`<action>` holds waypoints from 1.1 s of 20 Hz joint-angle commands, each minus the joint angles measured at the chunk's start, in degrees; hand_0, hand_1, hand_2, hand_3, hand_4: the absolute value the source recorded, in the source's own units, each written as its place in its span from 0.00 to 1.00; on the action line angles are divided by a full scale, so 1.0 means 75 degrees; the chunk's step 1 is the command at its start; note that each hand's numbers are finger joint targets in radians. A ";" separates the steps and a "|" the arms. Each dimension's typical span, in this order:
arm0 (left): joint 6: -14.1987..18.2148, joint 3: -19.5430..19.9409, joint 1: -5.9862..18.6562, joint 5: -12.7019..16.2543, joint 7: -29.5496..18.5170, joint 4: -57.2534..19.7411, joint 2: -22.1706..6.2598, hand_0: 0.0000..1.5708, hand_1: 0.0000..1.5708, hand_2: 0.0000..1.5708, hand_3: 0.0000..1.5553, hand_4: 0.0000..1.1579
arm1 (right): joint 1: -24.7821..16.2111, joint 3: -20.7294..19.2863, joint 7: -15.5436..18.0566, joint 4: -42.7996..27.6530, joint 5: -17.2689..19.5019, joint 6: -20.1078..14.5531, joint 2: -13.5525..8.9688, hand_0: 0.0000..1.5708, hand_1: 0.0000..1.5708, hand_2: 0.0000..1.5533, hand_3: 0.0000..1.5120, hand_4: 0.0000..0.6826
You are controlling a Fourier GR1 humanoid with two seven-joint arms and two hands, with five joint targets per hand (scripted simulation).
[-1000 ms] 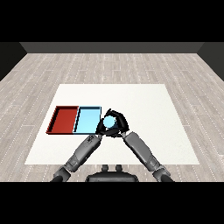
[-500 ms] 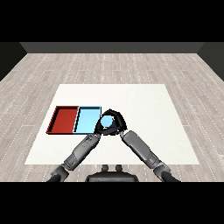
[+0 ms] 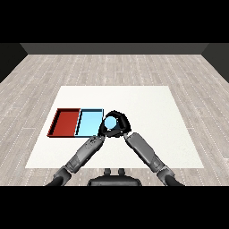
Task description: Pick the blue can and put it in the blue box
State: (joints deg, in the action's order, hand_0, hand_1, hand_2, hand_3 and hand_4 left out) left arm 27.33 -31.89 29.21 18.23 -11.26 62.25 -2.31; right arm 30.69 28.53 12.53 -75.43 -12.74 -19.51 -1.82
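Blue can (image 3: pixel 110 122) light blue, in right hand (image 3: pixel 120 126)

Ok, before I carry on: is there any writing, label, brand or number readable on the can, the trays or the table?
None: no text can be read anywhere.
The small blue can, held in the black right hand, shows no label.
The flat red tray and the flat light blue tray are unmarked.
The white table bears no sign.
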 commanded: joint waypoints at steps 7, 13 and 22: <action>0.0703 0.0204 0.0045 0.0617 -0.1763 -0.0165 0.0303 1.00 1.00 0.99 0.94 0.90 | -0.0485 -0.0262 -0.0574 -0.0395 0.0144 0.0257 0.0223 0.00 0.00 0.00 0.00 0.00; 0.0908 -0.0049 0.0115 0.1073 -0.2075 -0.0173 0.0304 1.00 1.00 0.99 0.95 0.95 | -0.0370 -0.0527 -0.0722 -0.0519 0.0424 0.0310 0.0239 0.00 0.00 0.00 0.00 0.00; 0.0967 0.0196 0.0236 0.0533 -0.2536 -0.0790 0.0304 1.00 1.00 1.00 0.95 0.98 | -0.0408 -0.1421 0.0047 -0.0329 -0.0155 0.0657 0.0243 0.00 0.00 0.00 0.00 0.00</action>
State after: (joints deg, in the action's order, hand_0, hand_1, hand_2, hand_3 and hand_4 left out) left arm 33.73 -31.05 29.87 21.65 -27.86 58.46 -0.42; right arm 26.59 21.94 10.83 -79.12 -11.58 -17.49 -0.02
